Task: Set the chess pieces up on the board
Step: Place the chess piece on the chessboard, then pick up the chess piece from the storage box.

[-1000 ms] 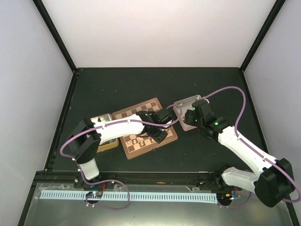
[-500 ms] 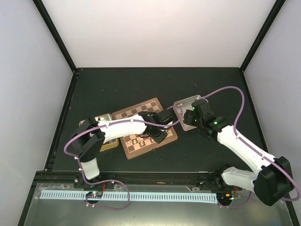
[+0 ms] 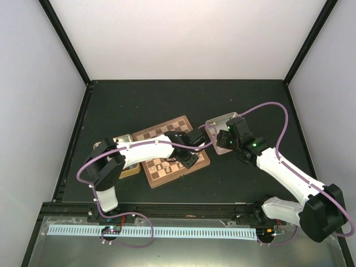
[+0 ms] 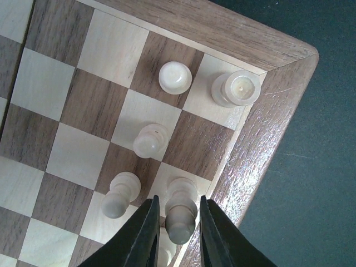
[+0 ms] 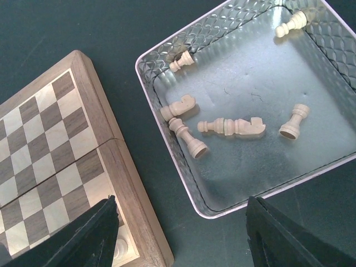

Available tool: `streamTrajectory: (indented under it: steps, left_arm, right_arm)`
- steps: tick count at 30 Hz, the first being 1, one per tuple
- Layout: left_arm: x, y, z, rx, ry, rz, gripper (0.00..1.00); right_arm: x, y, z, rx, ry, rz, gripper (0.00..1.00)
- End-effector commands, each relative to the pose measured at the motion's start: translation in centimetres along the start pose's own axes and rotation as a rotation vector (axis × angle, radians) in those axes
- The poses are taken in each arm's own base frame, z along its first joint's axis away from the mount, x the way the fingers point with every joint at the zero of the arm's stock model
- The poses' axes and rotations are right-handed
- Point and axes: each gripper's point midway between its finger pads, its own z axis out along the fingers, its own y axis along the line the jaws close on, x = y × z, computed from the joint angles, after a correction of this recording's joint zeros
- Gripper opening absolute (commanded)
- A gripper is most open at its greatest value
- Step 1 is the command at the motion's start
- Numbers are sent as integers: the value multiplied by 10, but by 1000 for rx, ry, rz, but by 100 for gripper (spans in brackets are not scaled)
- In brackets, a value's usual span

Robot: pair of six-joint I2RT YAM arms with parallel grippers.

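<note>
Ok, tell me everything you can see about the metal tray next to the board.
The metal tray is shallow, square and silvery, with rounded corners, a rolled rim and diamond-embossed walls around a smooth, lightly scuffed floor. It lies flat on the dark table, close beside the chessboard's rim but apart from it. About seven pale wooden chess pieces lie toppled inside.

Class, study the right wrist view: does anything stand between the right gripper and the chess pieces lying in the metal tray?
Nothing visible does. The open right gripper hangs above the tray, whose chess pieces lie uncovered on its floor.
</note>
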Motion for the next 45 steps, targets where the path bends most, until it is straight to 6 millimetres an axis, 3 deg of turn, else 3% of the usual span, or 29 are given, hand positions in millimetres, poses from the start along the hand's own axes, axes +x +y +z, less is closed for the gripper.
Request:
streamTrajectory:
  steps: [1, 8, 14, 20, 24, 28, 36, 41, 45]
  left_arm:
    - [-17, 0, -17, 10, -47, -2, 22]
    - [-31, 5, -38, 2, -91, -26, 24]
    - [-45, 24, -68, 23, -182, -138, 26]
    - [-52, 62, -108, 61, -350, -316, 30]
    - [-47, 88, -134, 90, -476, -429, 32]
    - [-39, 105, -151, 107, -581, -492, 34]
    - [-38, 105, -145, 160, -601, -506, 36]
    - [-40, 103, -139, 174, -550, -493, 35]
    - [-38, 104, -136, 176, -541, -498, 35]
  right_arm:
    - [-4, 1, 1, -11, -14, 5, 63]
    - [-6, -3, 0, 1, -18, 9, 63]
    - [-18, -11, 9, 20, -24, -4, 60]
    - [-30, -9, 40, 13, 61, -43, 59]
    - [-35, -17, 69, 58, 127, -40, 58]
    - [-28, -27, 92, 91, 207, -10, 54]
    - [-4, -42, 114, 164, 311, -37, 49]
    - [6, -50, 124, 199, 377, -98, 34]
    - [6, -54, 129, 223, 386, -115, 31]
